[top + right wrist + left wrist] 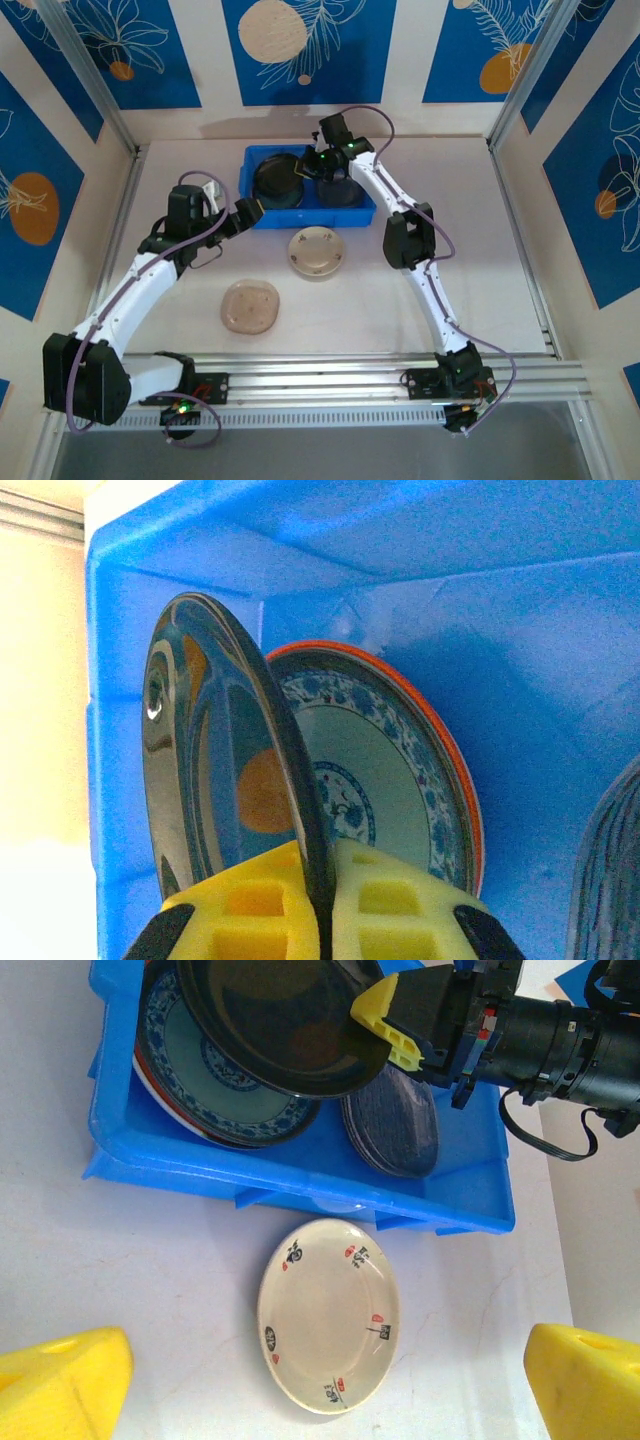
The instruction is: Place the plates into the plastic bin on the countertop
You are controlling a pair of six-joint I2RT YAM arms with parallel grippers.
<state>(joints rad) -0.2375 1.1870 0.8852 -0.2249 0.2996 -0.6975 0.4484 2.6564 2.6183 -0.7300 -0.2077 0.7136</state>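
My right gripper is shut on the rim of a glossy black plate, holding it tilted over the left half of the blue plastic bin. In the right wrist view the yellow pads pinch the black plate just above a blue-patterned plate that lies on an orange-red plate. Dark grey plates are stacked in the bin's right half. A beige plate lies on the countertop in front of the bin, below my open left gripper. A pinkish plate lies nearer the arms.
Aluminium rails run along the near edge of the countertop, and blue-patterned wall panels bound the back and sides. The right arm's forearm reaches over the bin's right side.
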